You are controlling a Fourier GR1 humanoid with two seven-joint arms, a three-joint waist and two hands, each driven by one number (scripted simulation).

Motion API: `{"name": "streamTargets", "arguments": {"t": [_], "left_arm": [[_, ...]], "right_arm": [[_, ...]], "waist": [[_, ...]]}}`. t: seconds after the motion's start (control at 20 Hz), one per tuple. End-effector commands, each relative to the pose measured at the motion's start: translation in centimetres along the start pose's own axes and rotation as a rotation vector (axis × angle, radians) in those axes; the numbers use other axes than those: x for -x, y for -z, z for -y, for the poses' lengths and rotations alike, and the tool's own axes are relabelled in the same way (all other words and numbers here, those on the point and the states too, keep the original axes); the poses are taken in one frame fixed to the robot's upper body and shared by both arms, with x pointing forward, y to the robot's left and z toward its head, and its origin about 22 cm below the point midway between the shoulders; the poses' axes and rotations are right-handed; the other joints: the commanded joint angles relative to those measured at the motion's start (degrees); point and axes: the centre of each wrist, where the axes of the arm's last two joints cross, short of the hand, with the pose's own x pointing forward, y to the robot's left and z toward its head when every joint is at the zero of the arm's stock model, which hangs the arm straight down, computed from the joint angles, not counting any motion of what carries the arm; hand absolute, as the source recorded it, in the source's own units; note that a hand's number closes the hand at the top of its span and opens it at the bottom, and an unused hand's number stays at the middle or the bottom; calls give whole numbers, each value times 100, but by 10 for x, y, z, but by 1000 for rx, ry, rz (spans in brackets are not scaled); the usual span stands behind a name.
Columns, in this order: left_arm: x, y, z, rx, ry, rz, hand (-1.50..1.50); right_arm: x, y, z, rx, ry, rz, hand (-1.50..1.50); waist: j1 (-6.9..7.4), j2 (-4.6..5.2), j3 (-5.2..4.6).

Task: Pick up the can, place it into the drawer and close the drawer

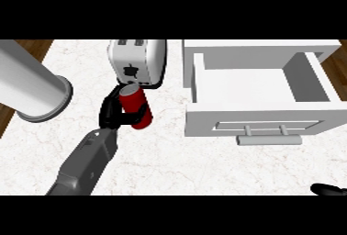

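red can (136, 108) half hidden in curled left hand (113, 111); right hand (328, 188) cropped, fingers unreadable

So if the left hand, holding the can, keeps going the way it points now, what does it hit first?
Probably the toaster: the left hand with the red can points up-view straight at it; height is unclear.

Blocky grey left forearm (85, 163) with a black left hand (112, 114) of slim black fingers (108, 98)
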Motion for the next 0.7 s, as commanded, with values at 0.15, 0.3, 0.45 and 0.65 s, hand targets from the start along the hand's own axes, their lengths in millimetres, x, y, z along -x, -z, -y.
{"name": "streamTargets", "arguments": {"t": [0.15, 0.3, 0.45, 0.65], "left_arm": [[-48, 26, 52, 146, 21, 30, 150], [-72, 37, 62, 192, 68, 37, 150], [-117, 52, 78, 211, 54, 53, 150], [-157, 54, 144, 241, 25, 59, 150]], "right_arm": [[-14, -3, -1, 22, -24, 9, -150], [-13, 3, 5, 26, -31, 0, -150], [-5, 4, 14, 29, -20, 0, -150], [-23, -2, -3, 25, -25, 14, -150]], "waist": [[110, -48, 6], [88, -28, 4], [110, -42, 7], [70, -35, 2]]}}
